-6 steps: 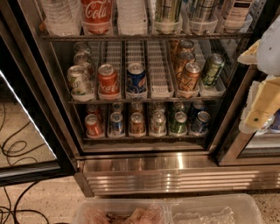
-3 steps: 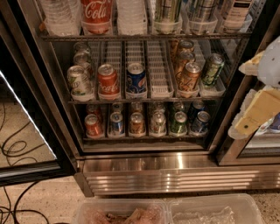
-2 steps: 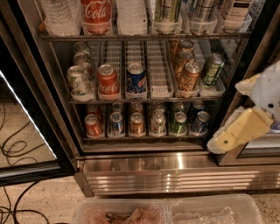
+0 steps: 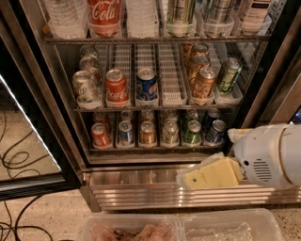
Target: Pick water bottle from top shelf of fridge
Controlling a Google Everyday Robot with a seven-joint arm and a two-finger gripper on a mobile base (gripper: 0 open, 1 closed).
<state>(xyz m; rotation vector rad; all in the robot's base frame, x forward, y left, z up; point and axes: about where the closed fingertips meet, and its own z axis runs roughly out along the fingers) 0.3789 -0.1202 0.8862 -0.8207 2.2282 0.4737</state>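
Note:
The fridge (image 4: 141, 190) stands open in front of me. Its top shelf (image 4: 155, 40) runs along the top of the view. On it stand two clear ribbed water bottles, one at the far left (image 4: 66, 19) and one in the middle (image 4: 141, 16), with a red Coca-Cola bottle (image 4: 104, 16) between them. Only their lower parts show; the caps are cut off. My gripper (image 4: 200, 179) hangs on a white arm (image 4: 268, 157) at the lower right, in front of the steel base panel, far below the top shelf and holding nothing I can see.
Two lower wire shelves hold several cans (image 4: 116, 87) in white lanes. More bottles and cans (image 4: 181, 14) fill the top shelf's right side. The glass door (image 4: 28, 141) stands open at left, with cables (image 4: 14, 160) on the floor. Clear plastic bins (image 4: 178, 228) sit at the bottom edge.
My arm has swung down and to the left, from the right edge beside the middle shelf to in front of the fridge's base panel. The shelves' contents have not moved.

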